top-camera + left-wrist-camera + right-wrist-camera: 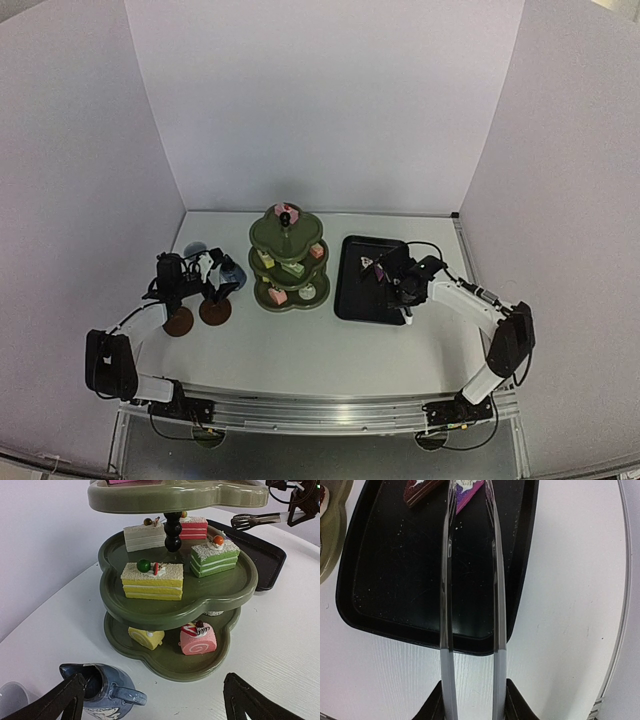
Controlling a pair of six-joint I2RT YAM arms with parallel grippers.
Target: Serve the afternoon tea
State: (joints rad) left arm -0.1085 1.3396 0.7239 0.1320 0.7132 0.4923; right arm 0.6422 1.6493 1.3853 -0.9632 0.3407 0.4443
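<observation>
Two cake slices [420, 487] sit on the black tray [395, 580]; right gripper [472, 702] clenches the metal tongs [446, 605], tips seemingly straddling the purple slice [467, 491]. Left gripper [155, 697] hangs released beside the blue jug [107, 692], facing the green three-tier stand [150, 615]. Risk: off-centre pinch lets the slice twist out mid-carry.

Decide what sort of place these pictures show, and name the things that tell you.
Likely a robot test booth, not a tearoom: plain pale walls box in a white table, a left arm and right arm are bolted at its near edge, and a green cake stand sits on it.
</observation>
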